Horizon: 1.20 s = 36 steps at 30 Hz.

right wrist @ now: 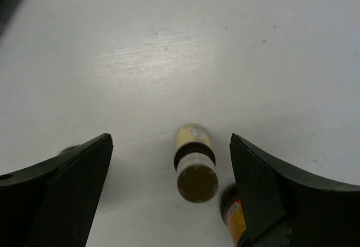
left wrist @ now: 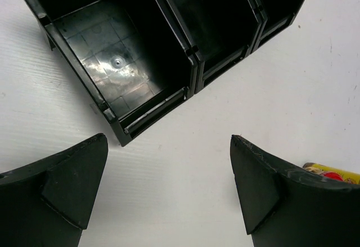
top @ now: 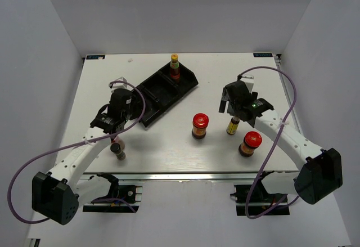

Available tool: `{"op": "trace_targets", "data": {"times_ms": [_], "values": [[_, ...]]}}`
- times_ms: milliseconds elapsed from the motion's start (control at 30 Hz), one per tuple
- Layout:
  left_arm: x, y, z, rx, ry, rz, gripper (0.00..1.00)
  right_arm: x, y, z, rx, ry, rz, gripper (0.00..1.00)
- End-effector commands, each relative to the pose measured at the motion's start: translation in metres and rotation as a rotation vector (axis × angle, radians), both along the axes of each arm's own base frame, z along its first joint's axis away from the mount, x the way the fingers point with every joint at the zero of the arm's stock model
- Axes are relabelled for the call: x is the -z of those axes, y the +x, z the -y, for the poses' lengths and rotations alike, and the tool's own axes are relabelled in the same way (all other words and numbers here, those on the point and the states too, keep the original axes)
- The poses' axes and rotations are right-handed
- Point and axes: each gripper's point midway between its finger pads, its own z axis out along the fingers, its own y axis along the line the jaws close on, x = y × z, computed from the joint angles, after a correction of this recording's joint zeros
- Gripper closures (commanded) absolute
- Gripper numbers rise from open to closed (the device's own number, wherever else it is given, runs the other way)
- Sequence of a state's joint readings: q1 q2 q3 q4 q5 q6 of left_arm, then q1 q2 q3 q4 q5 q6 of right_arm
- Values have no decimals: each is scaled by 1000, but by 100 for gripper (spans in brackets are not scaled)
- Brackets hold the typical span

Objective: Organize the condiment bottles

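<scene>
Left end effector [left wrist: 169, 143]: released; yellow-red label [left wrist: 331, 174] cut off behind finger [left wrist: 270, 191], I cannot read it.
Right end effector [right wrist: 170, 143]: released over tan-capped bottle [right wrist: 196, 171].
Bottles [top: 118, 148] under left arm [top: 84, 151]: half hidden.

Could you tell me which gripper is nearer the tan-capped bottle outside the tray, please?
Right. The right gripper hovers open over the tan-capped bottle; the left gripper is far off beside the tray.

Yellow-capped bottle [top: 175, 67] in tray [top: 163, 96] end compartment — two red-lidded jars [top: 200, 126] [top: 250, 144] on table [top: 169, 157].
</scene>
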<state>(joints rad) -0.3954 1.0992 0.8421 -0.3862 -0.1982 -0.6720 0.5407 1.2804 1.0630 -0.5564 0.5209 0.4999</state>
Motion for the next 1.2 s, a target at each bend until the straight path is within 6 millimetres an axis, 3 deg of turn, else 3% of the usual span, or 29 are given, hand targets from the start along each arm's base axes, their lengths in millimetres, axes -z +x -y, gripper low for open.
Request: {"op": "trace_targets", "data": {"times_ms": [0,200,300,333,500,533,567,633,867,1000,1033,1133,1167], "values": [[-13,-1,-8,-25,13,57,2,3,-14,12,50,3,-13,11],[-19,-2,-13,-44,21,69,2,22,-22,18,53,-18,-71,18],[-22,-4,-16,-52,23,78,2,29,-27,24,71,-39,-92,37],[-22,-4,-16,-54,22,78,2,30,-29,26,78,-42,-96,49],[-23,-2,-17,-59,29,83,2,30,-31,27,85,-32,-91,60],[-24,0,-17,-64,32,83,2,29,-30,27,86,-30,-87,71],[-23,0,-18,-65,36,77,2,27,-28,26,81,-29,-80,76],[-23,1,-17,-63,36,76,2,21,-25,20,58,-13,-68,87],[-23,8,-13,-53,35,91,2,-17,12,-18,-107,55,43,92],[-21,15,-14,-56,67,74,2,-48,41,-53,-224,127,146,94],[-18,17,-14,-59,79,63,2,-67,49,-62,-262,140,189,94],[-20,22,-16,-67,92,71,2,-84,67,-85,-346,153,236,94],[-19,23,-15,-69,95,72,2,-103,75,-93,-366,169,276,94]]}}
